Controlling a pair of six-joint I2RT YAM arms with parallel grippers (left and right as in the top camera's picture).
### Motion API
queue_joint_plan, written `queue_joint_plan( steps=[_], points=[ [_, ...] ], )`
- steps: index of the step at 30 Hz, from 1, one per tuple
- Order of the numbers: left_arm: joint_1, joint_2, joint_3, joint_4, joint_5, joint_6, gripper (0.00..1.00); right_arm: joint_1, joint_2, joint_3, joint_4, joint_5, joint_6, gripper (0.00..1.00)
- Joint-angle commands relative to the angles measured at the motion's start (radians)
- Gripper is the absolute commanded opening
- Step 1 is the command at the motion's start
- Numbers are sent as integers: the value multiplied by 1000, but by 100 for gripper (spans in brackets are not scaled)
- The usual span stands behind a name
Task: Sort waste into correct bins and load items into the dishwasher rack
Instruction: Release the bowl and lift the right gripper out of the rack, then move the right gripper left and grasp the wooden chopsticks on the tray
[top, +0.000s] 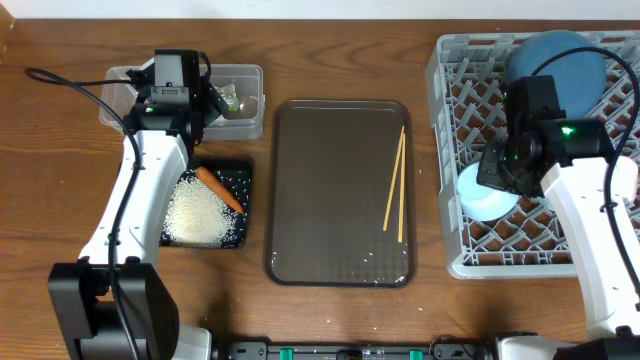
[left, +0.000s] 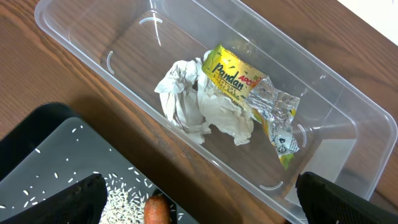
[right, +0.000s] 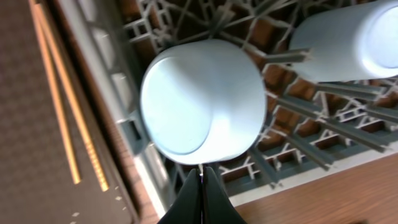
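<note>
1. Under left gripper (left: 199, 196), jaws spread wide and holding nothing, sits the tub (left: 81, 37). The wrapper (left: 249, 93) in it reads "Pandan" in dark script on yellow. The small red letters beside that are too cut off to read.
2. Wrapper lies ahead of the left fingers (left: 68, 199) on the tub floor and touches the tissue (left: 199, 102). One end of the wrapper shows crinkled silver foil.
3. Tub contents: wrapper and tissue, bunched together mid-tub.
4. Black tray (left: 37, 137) sits just beside the tub, on the near side in the left wrist view. It holds rice (left: 124, 193) in a heap with loose grains around it. The carrot (left: 157, 210) lies at the heap's edge.
5. Right gripper (right: 200, 193) has its fingers pressed together with nothing between them. Its tips sit right at the rim of the light-blue bowl (right: 199, 102); cannot tell if they touch.
6. Light-blue bowl is upside down in the rack (top: 445, 150), by the rack's left wall. A cup (right: 348, 43) lies on its side near it among the pegs. The dark-blue bowl (top: 560, 65) is at the rack's far end.
7. Chopsticks (top: 397, 185) lie side by side on the right part of the brown tray (top: 320, 200), outside the rack and left of the right gripper.
8. Brown tray sits on the table (top: 330, 50) between black tray and rack.
</note>
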Motion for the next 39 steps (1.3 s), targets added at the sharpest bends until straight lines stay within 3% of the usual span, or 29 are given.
queue_joint_plan(
  steps=[1, 3, 5, 6, 7, 8, 9, 14, 19, 25, 31, 39],
  points=[
    [0, 9, 0, 0, -5, 5, 99, 52, -12, 21, 10, -146, -35, 1],
    [0, 9, 0, 0, -5, 5, 99, 111, -12, 21, 35, -207, -50, 6],
    [0, 9, 0, 0, -5, 5, 99, 180, -12, 21, 66, -221, -50, 18],
    [0, 9, 0, 0, -5, 5, 99, 217, -12, 21, 85, -220, -50, 37],
    [0, 9, 0, 0, -5, 5, 99, 247, -12, 21, 102, -216, -50, 71],
    [0, 9, 0, 0, -5, 5, 99, 275, -11, 20, 120, -206, -50, 89],
    [0, 9, 0, 0, -5, 5, 99, 303, -10, 18, 136, -188, -49, 99],
    [0, 9, 0, 0, -5, 5, 99, 356, 14, -19, 209, -123, 56, 95],
    [0, 9, 0, 0, -5, 5, 99, 356, 98, -68, 297, -163, 82, 66],
    [0, 9, 0, 0, -5, 5, 99, 372, 256, -84, 378, -245, 116, 52],
    [0, 9, 0, 0, -5, 5, 99, 406, 395, -84, 403, -217, 191, 45],
    [0, 9, 0, 0, -5, 5, 99, 440, 471, -84, 402, -145, 251, 45]
  ],
)
